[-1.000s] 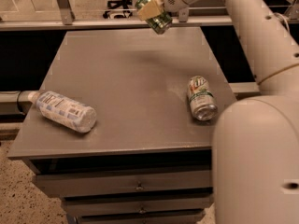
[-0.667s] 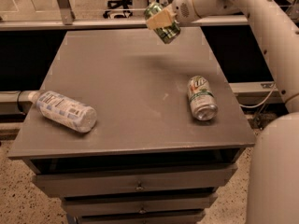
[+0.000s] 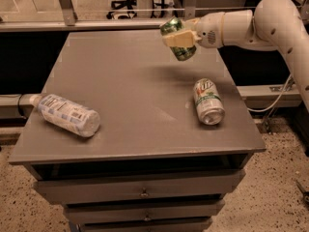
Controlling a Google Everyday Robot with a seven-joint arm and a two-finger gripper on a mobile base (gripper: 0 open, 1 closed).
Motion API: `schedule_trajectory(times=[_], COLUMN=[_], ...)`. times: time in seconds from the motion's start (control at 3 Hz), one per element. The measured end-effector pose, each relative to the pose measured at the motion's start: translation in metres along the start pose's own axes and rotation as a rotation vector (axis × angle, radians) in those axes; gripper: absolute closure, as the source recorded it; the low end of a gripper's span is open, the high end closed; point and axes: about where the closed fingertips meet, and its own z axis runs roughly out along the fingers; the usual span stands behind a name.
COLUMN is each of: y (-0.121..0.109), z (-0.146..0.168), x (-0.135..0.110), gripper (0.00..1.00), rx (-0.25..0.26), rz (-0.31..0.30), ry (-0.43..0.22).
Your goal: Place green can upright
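reaches in level from the right, gripper [image 3: 179, 39] clamped on the tilted green can [image 3: 171, 25], above the table [image 3: 120, 81]; silver-white can [image 3: 208, 102] lying below-right.

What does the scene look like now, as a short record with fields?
hand: above the far right of the table, holding the green can
green can: tilted, in the air, not touching the table
silver-white can: lying on its side, right part of table
plastic bottle: lying on its side, left part near front
table: grey, drawers below
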Motion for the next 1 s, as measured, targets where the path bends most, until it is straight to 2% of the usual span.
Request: schedule_trajectory(times=[0.33, 0.67, 1.0], y=[0.002, -0.003, -0.003], z=[-0.011, -0.011, -0.011], x=[0.011, 0.028, 0.027], gripper=[1.0, 1.0, 1.0], rx=[-0.027, -0.065, -0.066], rz=[-0.051, -0.064, -0.064], ry=[-0.129, -0.221, -0.22])
